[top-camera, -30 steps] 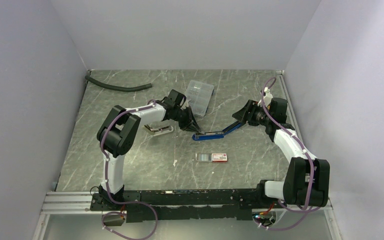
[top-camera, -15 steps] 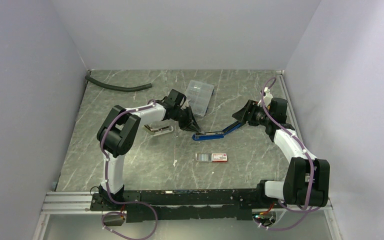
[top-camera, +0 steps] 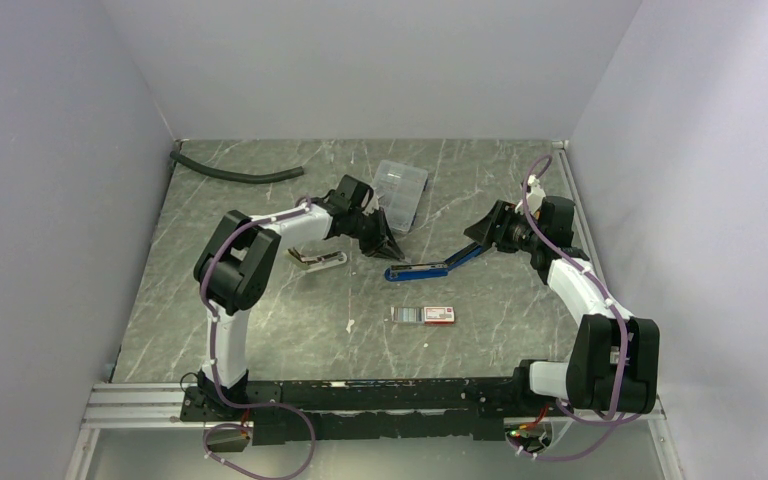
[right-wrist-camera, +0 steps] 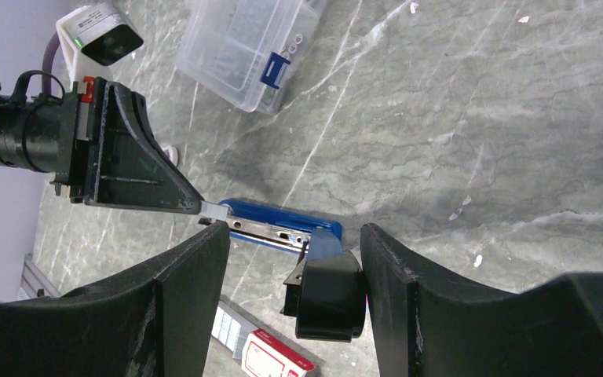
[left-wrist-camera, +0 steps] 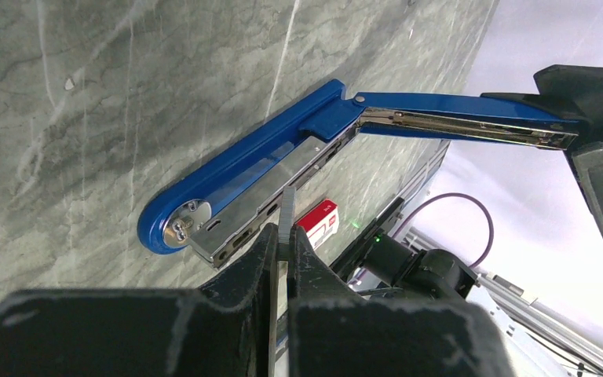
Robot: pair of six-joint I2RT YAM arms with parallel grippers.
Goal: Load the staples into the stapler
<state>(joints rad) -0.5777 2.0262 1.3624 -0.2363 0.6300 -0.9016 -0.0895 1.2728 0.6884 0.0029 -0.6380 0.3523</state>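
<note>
The blue stapler (top-camera: 415, 268) lies opened on the table, its silver magazine channel (left-wrist-camera: 263, 196) facing up. Its lid (left-wrist-camera: 455, 118) is swung up to the right. The lid's black end (right-wrist-camera: 328, 294) sits between my right gripper's (right-wrist-camera: 294, 239) open fingers, against one finger with a gap on the other side. My left gripper (left-wrist-camera: 284, 236) is shut on a thin grey strip of staples (left-wrist-camera: 286, 210). It holds the strip just over the channel's front end (right-wrist-camera: 213, 210). The white staple box with a red end (top-camera: 425, 314) lies nearer to me.
A clear compartment case (top-camera: 400, 192) stands behind the left gripper (top-camera: 388, 250). A small white and silver object (top-camera: 318, 260) lies left of the stapler. A black hose (top-camera: 235, 175) lies at the far left. A tiny piece (top-camera: 350, 324) rests on the table in front.
My left gripper has shifted slightly away from me with the strip still in it. The right arm and the stapler have not moved.
</note>
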